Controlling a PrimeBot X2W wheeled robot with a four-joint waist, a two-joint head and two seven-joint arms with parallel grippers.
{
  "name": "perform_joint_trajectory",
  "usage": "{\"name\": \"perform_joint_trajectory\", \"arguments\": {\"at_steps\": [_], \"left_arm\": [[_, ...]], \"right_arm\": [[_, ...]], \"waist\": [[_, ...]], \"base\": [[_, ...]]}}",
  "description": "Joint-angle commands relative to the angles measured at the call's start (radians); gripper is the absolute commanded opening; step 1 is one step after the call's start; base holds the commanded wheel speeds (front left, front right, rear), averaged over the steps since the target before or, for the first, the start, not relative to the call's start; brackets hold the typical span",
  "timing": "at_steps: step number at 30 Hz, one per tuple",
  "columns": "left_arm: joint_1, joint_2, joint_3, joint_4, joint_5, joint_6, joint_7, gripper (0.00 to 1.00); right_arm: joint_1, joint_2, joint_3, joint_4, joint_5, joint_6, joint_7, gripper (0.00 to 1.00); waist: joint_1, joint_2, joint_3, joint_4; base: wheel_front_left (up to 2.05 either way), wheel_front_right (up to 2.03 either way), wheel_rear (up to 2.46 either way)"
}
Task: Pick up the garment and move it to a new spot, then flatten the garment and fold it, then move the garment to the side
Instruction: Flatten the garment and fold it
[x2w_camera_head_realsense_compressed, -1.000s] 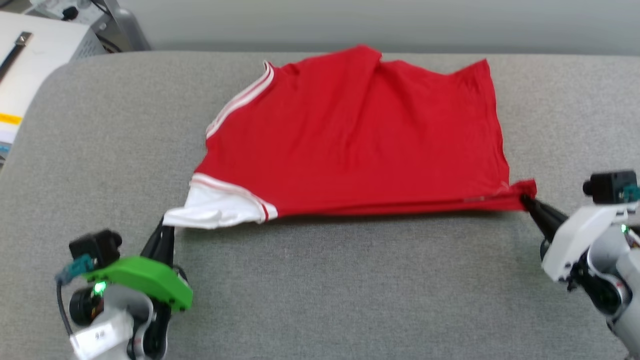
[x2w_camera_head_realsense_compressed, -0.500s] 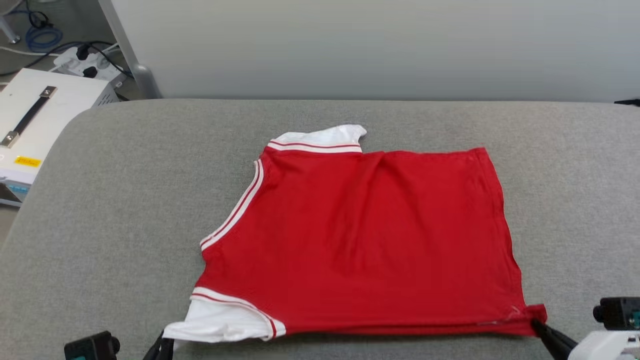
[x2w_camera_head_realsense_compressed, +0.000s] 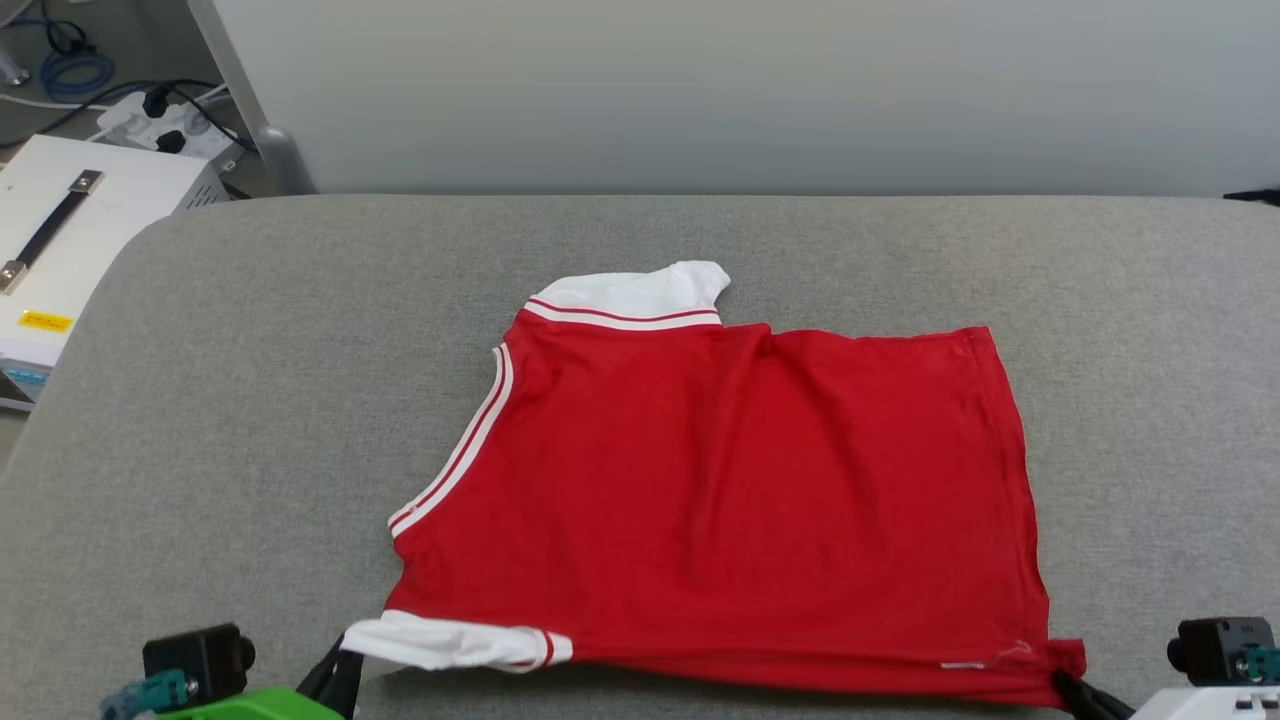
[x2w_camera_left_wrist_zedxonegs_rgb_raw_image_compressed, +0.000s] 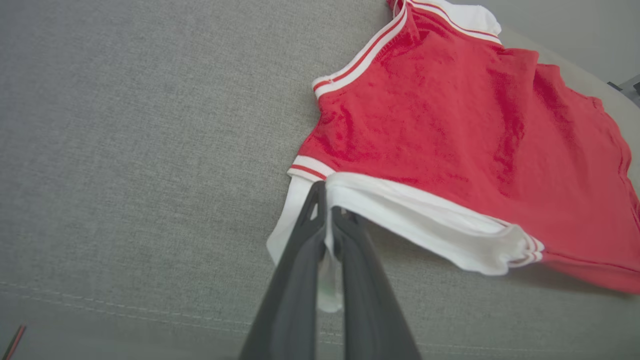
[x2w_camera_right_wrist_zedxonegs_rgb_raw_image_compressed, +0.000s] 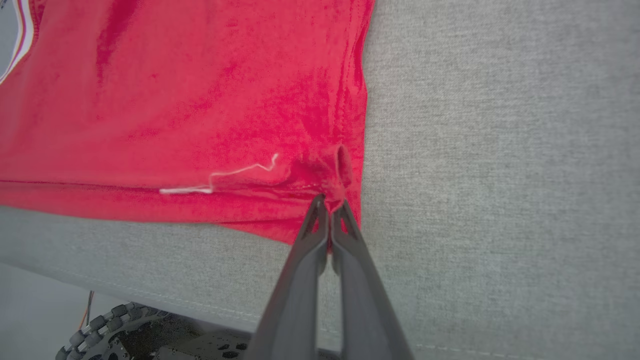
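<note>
**Both grippers clamped on the near edge of the red garment**

Beyond the fingers, a padded grey surface (x2w_camera_head_realsense_compressed: 250, 400) carries the work, with nothing lying between either gripper and the cloth. Off its far corner on the left gripper's side stand a white case (x2w_camera_head_realsense_compressed: 90, 230) with a black strap handle and a power strip (x2w_camera_head_realsense_compressed: 165, 125) with cables. A pale wall (x2w_camera_head_realsense_compressed: 700, 90) closes the far side.

The left gripper (x2w_camera_left_wrist_zedxonegs_rgb_raw_image_compressed: 327, 200) has its two dark fingers pressed together on the white near sleeve (x2w_camera_left_wrist_zedxonegs_rgb_raw_image_compressed: 425, 225). The right gripper (x2w_camera_right_wrist_zedxonegs_rgb_raw_image_compressed: 329, 201) is pinched on a bunched corner of the red hem. The garment (x2w_camera_head_realsense_compressed: 720, 500) lies spread on the surface ahead of and between the two grippers. Its near edge is drawn in a line from one to the other, and a shadow lies under that edge.

The neck opening faces the left gripper's side and the hem the right gripper's side, so the collar-to-hem axis runs from gripper to gripper. The far sleeve (x2w_camera_head_realsense_compressed: 640, 295) points away from both.

The upper face is plain red and mostly smooth, with soft creases near the far edge. Red-and-white striped trim edges the neck and both white sleeves. A loose white thread (x2w_camera_right_wrist_zedxonegs_rgb_raw_image_compressed: 225, 177) lies just to the left of the right gripper's tips.
</note>
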Motion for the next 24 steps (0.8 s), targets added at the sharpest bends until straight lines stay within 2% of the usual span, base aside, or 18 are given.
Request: {"name": "perform_joint_trajectory", "arguments": {"at_steps": [1,13,24], "left_arm": [[-0.059,0.008,-0.002,0.011,0.017,-0.010,0.002,0.00],[-0.383,-0.029,-0.056,0.169,0.046,-0.124,-0.002,0.00],[-0.545,-0.080,-0.102,0.388,0.040,-0.212,-0.008,0.00]], "right_arm": [[-0.039,-0.002,-0.006,-0.010,-0.019,-0.008,0.007,0.00],[-0.266,-0.030,0.006,0.040,-0.043,-0.008,0.020,0.00],[-0.379,-0.055,0.059,0.150,-0.019,-0.008,-0.021,0.00]], "waist": [[0.0001,0.0000,0.024,-0.002],[0.0001,0.0000,0.170,-0.003],[0.0001,0.0000,0.258,0.000]], "base": [[0.00,0.00,0.00],[0.00,0.00,0.00],[0.00,0.00,0.00]]}}
